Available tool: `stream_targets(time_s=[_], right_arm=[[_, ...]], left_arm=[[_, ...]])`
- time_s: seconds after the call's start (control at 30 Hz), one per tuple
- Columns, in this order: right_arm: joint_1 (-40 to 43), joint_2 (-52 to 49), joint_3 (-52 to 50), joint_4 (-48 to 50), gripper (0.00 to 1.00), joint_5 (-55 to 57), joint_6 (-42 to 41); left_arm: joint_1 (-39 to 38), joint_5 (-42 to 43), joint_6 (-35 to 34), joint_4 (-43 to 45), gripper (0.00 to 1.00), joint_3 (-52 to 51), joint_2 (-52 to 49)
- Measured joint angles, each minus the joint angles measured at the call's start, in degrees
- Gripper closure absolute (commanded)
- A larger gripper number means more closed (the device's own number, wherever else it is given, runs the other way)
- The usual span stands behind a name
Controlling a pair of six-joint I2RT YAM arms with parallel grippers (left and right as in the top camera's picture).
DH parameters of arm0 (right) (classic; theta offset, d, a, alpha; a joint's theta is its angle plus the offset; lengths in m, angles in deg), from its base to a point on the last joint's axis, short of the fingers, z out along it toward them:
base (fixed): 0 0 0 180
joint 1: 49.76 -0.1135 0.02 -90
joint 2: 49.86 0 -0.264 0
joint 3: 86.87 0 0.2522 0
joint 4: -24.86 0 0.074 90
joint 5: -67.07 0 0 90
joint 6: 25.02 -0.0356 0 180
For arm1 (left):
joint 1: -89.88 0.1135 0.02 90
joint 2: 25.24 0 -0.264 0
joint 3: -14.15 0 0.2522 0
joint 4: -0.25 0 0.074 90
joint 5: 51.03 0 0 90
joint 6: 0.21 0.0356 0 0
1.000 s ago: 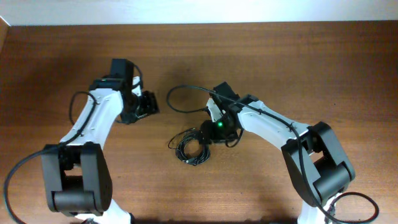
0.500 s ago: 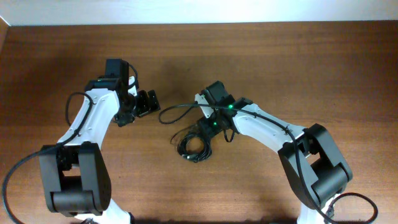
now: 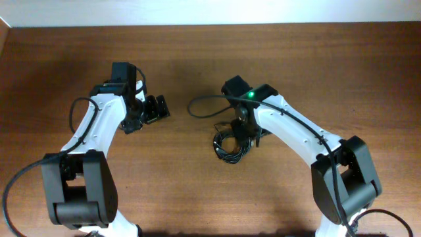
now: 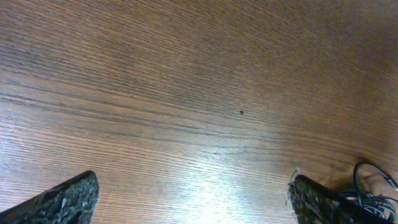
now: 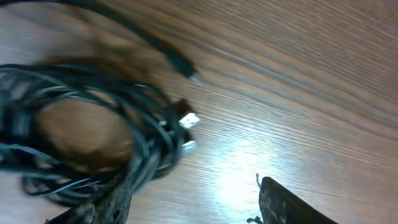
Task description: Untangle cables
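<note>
The right gripper (image 5: 189,196), jaws apart beside the cables (image 5: 81,137), may drag the whole bundle; the left gripper (image 4: 189,199), jaws apart over the desk (image 4: 186,74), pins nothing.

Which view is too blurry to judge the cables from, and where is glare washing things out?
Right wrist: the cables are smeared by motion blur, plug ends barely legible, with glare on the table beside them. Left wrist: sharp grain, glare along the bottom edge. Overhead: sharp and evenly lit, but they show small.
</note>
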Motion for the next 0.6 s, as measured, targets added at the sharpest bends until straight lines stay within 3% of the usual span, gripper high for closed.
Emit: stream_targets(time_s=[0.13,0.23,0.47,0.57,0.6], right_arm=[[-0.37,0.0,0.0,1.01,0.35,-16.59,11.15],[-2.1,0.0,0.0,4.0,0.35,-21.9,15.39],[-5.9,-0.02,-6.93,14.97,0.36,-23.54,16.68],[-5.9,-0.02,-9.79,20.33,0.43,-23.3,16.63],[-5.9,-0.02,-10.75,22.18,0.5,-23.21,16.68]], left_arm=[[0.0,0.0,0.0,-0.04,0.01,0.0,0.0],[0.0,0.0,0.0,-0.07,0.01,0.0,0.0],[0.0,0.0,0.0,-0.04,0.01,0.0,0.0],[0.0,0.0,0.0,-0.07,0.01,0.0,0.0],[0.0,0.0,-0.02,-0.07,0.01,0.0,0.0]])
